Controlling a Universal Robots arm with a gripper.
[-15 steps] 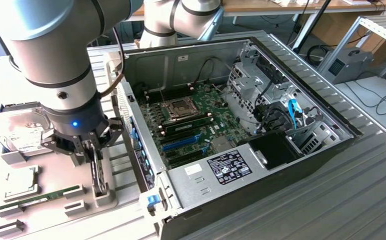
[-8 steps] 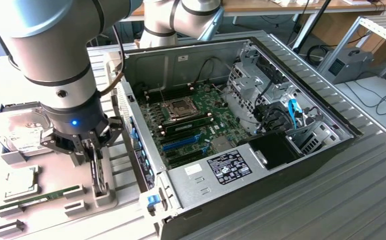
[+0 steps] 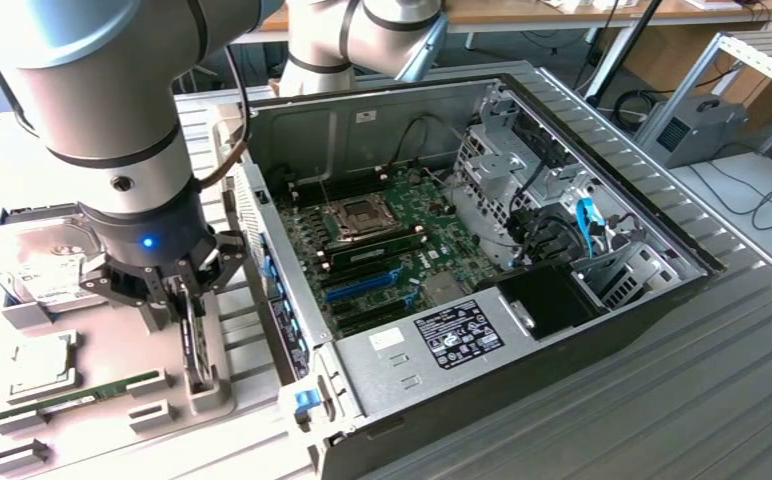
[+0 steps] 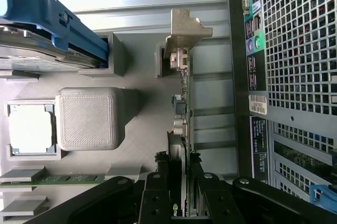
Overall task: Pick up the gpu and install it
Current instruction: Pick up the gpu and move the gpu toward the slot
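Note:
The gpu (image 3: pixel 195 348) stands on edge in a grey holder (image 3: pixel 207 398) to the exterior view's left of the open PC case (image 3: pixel 400 350). In the wrist view I look along the card (image 4: pixel 184 105) edge-on, with its silver end bracket (image 4: pixel 185 28) at the far end. My gripper (image 3: pixel 189 312) is lowered over the card's top edge. Its black fingers (image 4: pixel 158 184) sit tight against both faces, so the gripper (image 4: pixel 180 184) is shut on the gpu. The card still rests in the holder. The motherboard (image 3: pixel 386 235) with its blue slots (image 3: pixel 359 287) lies inside the case.
On the grey parts tray, a hard drive (image 3: pixel 39 262) lies at the exterior view's left, with a CPU (image 3: pixel 39 365) and a RAM stick (image 3: pixel 82 395) nearer the front. The case's rear wall (image 4: pixel 295 50) stands close beside the card. Cables and drive cages (image 3: pixel 546 220) crowd the case's right.

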